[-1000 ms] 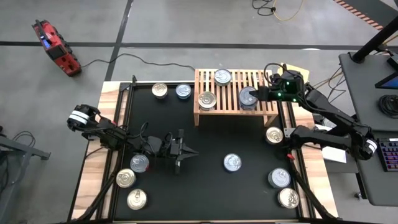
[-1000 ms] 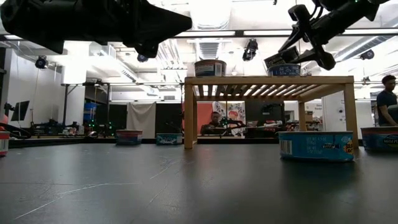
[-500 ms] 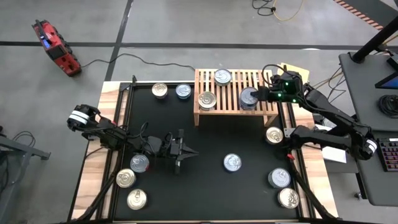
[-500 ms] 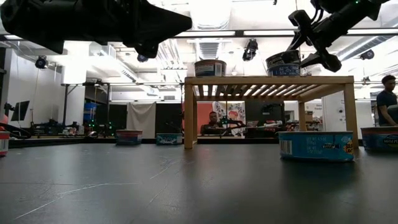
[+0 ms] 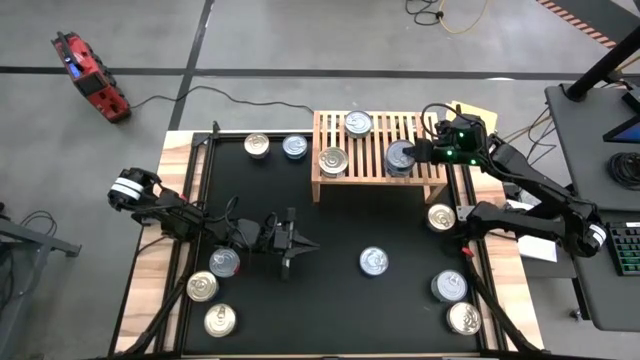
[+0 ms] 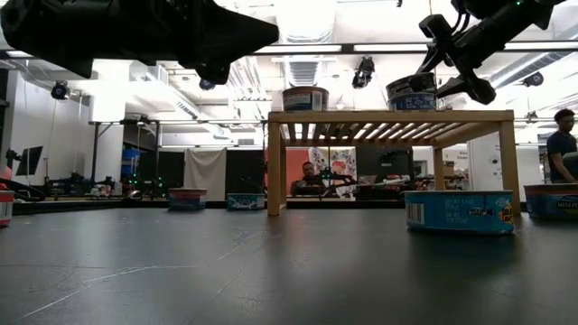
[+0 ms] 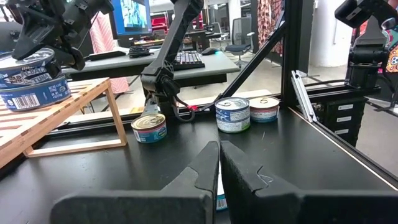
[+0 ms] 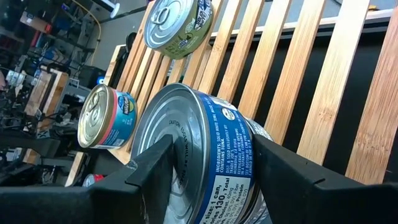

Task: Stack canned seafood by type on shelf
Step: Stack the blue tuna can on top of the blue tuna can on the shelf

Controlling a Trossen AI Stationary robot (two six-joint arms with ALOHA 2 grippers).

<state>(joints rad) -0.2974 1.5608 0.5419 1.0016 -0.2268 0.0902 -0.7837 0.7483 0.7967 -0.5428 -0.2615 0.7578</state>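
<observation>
High view: right gripper (image 5: pixel 415 152) fingers clamp blue tin (image 5: pixel 399 156) atop another tin on shelf (image 5: pixel 378 170); a sec ago tin hung tilted, now level. Left gripper (image 5: pixel 297 243) shut, empty, mid-worktop.

A red tool (image 5: pixel 90 78) lies on the grey floor (image 5: pixel 300 40) at upper left, its black cable (image 5: pixel 200 100) trailing right. A keyboard (image 5: pixel 625 250) shows at right edge.

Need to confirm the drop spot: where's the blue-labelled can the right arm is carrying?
In the high view the blue-labelled can sits in the right end effector over the shelf's right end, atop another blue can.
</observation>
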